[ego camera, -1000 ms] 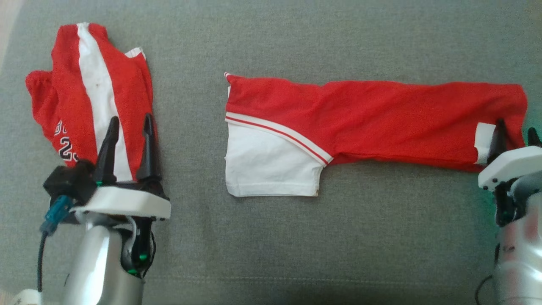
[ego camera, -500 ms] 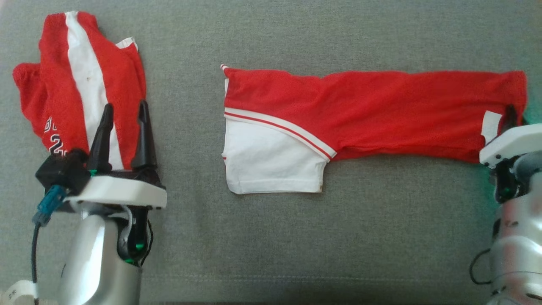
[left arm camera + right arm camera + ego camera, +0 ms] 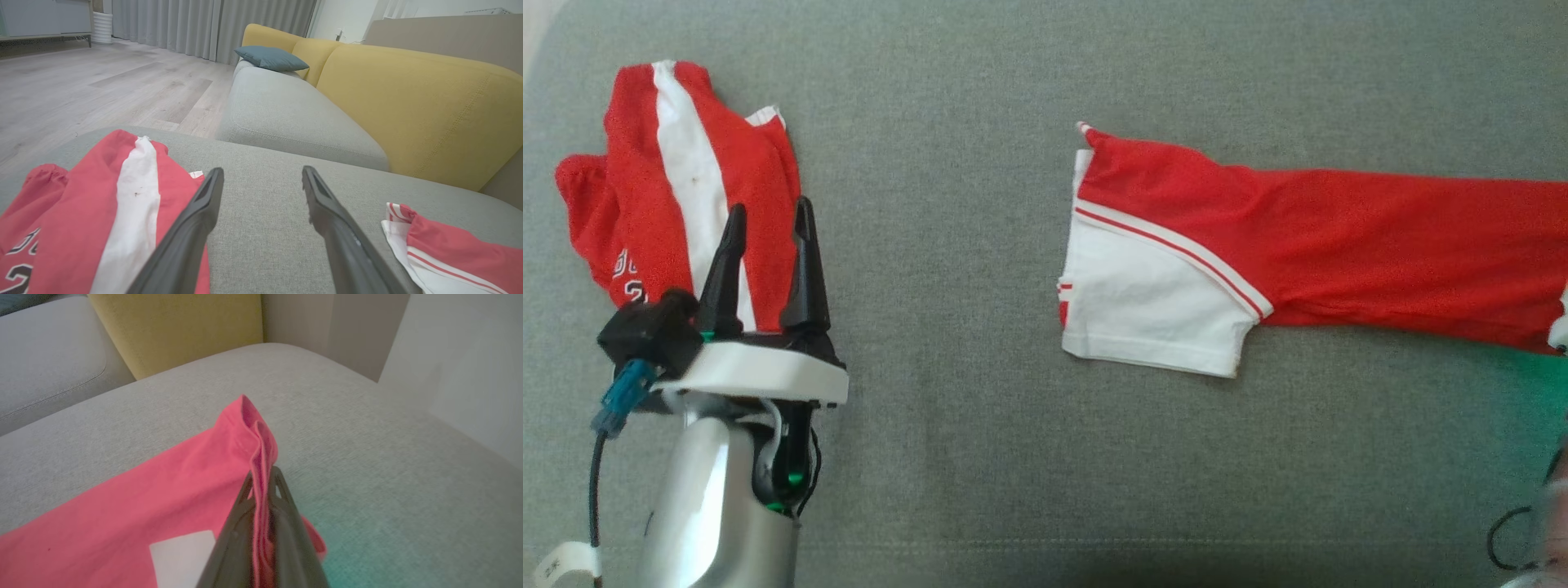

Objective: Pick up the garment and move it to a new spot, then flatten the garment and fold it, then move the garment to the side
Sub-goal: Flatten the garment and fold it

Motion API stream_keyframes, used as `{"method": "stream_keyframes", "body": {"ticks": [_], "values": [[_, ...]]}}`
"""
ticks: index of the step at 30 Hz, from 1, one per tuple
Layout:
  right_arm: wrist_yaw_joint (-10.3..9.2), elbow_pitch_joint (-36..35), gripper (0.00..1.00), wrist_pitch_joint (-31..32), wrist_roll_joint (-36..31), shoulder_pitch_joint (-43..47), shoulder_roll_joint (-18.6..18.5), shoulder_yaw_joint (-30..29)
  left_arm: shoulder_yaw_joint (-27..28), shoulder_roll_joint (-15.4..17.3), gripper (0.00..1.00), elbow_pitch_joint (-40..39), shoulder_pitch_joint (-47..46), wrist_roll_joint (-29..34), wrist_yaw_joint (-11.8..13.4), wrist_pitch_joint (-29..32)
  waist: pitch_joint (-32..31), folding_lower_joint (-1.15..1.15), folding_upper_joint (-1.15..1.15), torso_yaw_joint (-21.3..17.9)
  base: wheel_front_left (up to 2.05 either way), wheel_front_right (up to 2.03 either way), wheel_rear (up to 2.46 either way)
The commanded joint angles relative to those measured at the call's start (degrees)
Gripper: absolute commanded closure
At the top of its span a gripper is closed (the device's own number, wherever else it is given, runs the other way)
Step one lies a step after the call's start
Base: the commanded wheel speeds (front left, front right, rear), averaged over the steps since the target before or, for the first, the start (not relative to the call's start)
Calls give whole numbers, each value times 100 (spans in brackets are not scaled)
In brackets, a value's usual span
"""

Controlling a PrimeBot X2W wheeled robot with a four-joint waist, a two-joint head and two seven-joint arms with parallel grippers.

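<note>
Red-and-white jersey garment [image 3: 1298, 253], folded lengthwise into a long flat strip on the grey fabric cushion [image 3: 980, 457], stretched from centre past 3 o'clock, red end hem pinched in the clenched right gripper [image 3: 263, 477]; left gripper [image 3: 770, 206] spread wide, holding nothing, by a second crumpled red-and-white numbered garment [image 3: 686, 163] at 10 o'clock. Judged partly folded, crosswise fold and shift aside left to do. Bare cushion free at 6 and 12 o'clock, cushion edge near beyond the grip at 3 o'clock.

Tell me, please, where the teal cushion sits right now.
In the left wrist view, the teal cushion lies at the upper middle, on the grey sofa seat beside the yellow backrest.
</note>
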Motion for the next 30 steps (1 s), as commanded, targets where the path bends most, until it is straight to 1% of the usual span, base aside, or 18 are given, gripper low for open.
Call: {"method": "stream_keyframes", "body": {"ticks": [1,3,6,10,13,17,19,20,21,22,25,28,30], "values": [[-5,-252,100,-74,-232,-153,-25,-63,164,81,0,-140,-14,-13,57,-35,-89,0,0,-6,0,0,0],[-5,-283,100,-95,-441,-217,56,-190,140,81,0,-126,30,-30,75,-35,-178,0,0,-5,0,0,0],[-5,-217,100,-138,-598,-269,148,-131,111,81,0,-113,132,-71,116,-35,-364,0,0,-13,0,0,0],[-5,-96,100,-207,-536,-343,222,216,83,81,0,-103,302,-125,194,-35,-621,0,0,-42,0,0,0],[-5,48,100,-205,-308,-394,246,655,32,81,0,-89,425,-160,232,-35,-842,0,0,-53,0,0,0],[-5,486,100,-163,440,-503,251,1654,-47,81,0,-79,601,-204,297,-35,-1114,0,0,-54,0,0,0],[-5,644,100,-109,939,-560,251,2194,-76,81,0,-81,680,-216,323,-35,-1199,0,0,-49,0,0,0],[-5,736,100,-51,1458,-585,252,2791,-95,81,0,-92,755,-222,334,-35,-1266,0,0,-36,0,0,0],[-5,753,100,-22,1746,-586,252,3106,-96,81,0,-98,785,-224,339,-35,-1286,0,0,-27,0,0,0],[-5,753,100,-22,1746,-586,252,3106,-96,81,0,-98,785,-224,339,-35,-1286,0,0,-27,0,0,0],[-5,658,100,52,2683,-522,252,4022,-99,81,0,-117,849,-243,360,-35,-1317,0,0,13,0,0,0],[-5,410,100,110,3572,-387,252,4887,-129,81,0,-128,852,-266,372,-35,-1284,0,0,77,0,0,0],[-5,251,100,81,4041,-290,253,5396,-148,81,0,-127,835,-281,369,-35,-1241,0,0,131,0,0,0]]}}
